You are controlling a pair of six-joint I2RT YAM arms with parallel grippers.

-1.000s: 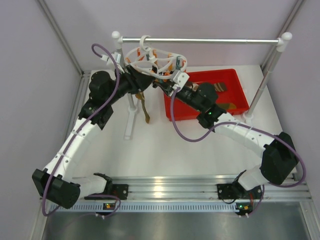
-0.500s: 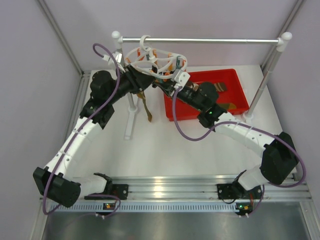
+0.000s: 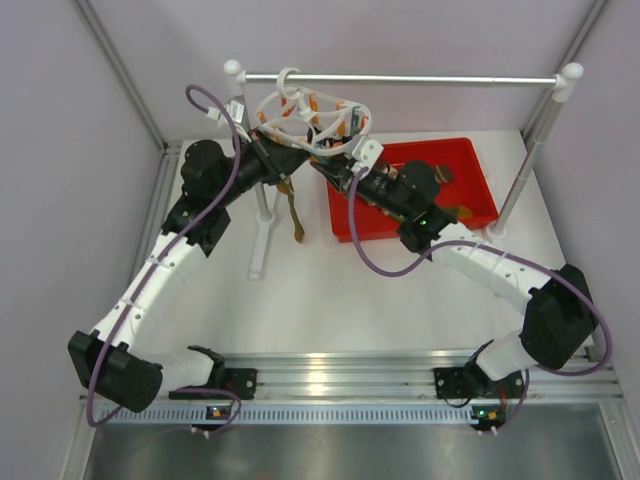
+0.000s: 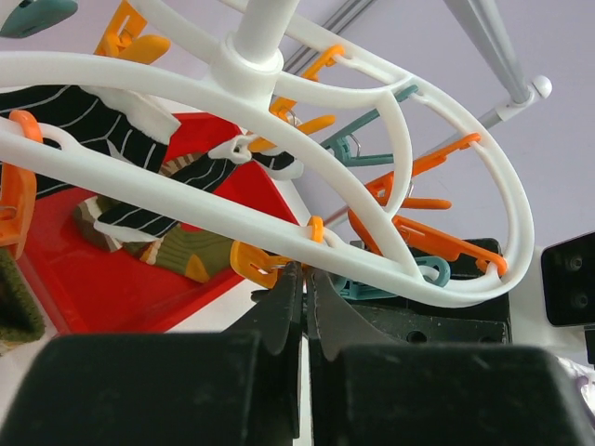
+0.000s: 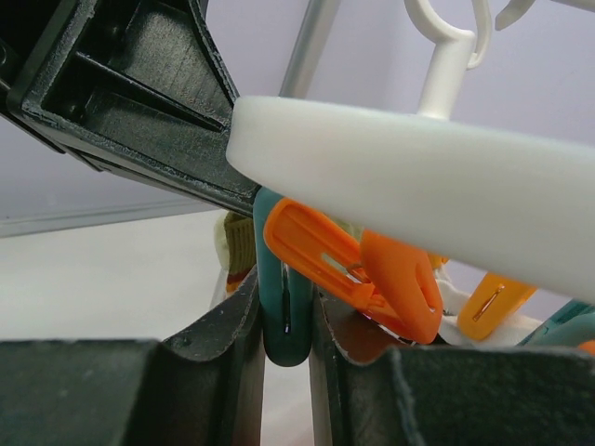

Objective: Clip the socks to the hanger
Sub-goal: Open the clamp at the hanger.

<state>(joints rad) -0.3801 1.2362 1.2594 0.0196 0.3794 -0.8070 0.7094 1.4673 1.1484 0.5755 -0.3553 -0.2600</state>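
The white hanger (image 3: pixel 300 105) hangs by its hook from the silver rail, with orange and teal clips under its ring. My right gripper (image 3: pixel 335 170) is shut on a teal clip (image 5: pixel 286 325), held between its fingers right under the hanger (image 5: pixel 418 177). An olive and cream sock (image 5: pixel 240 243) shows just behind that clip. From above, a brown sock (image 3: pixel 295 215) dangles below the ring. My left gripper (image 4: pixel 305 279) is shut beneath the hanger ring (image 4: pixel 279 214), beside an orange clip (image 4: pixel 253 265); nothing shows between its fingers. More socks (image 4: pixel 186 251) lie in the red tray.
A red tray (image 3: pixel 460 160) sits at the back right, under my right arm. The silver rail (image 3: pixel 420 80) spans two white-capped posts. A white stand foot (image 3: pixel 262 240) lies on the table below the left gripper.
My left gripper has gone from open to shut. That gripper and the hanger have shifted slightly, and the hanging sock has swung a little to the right.
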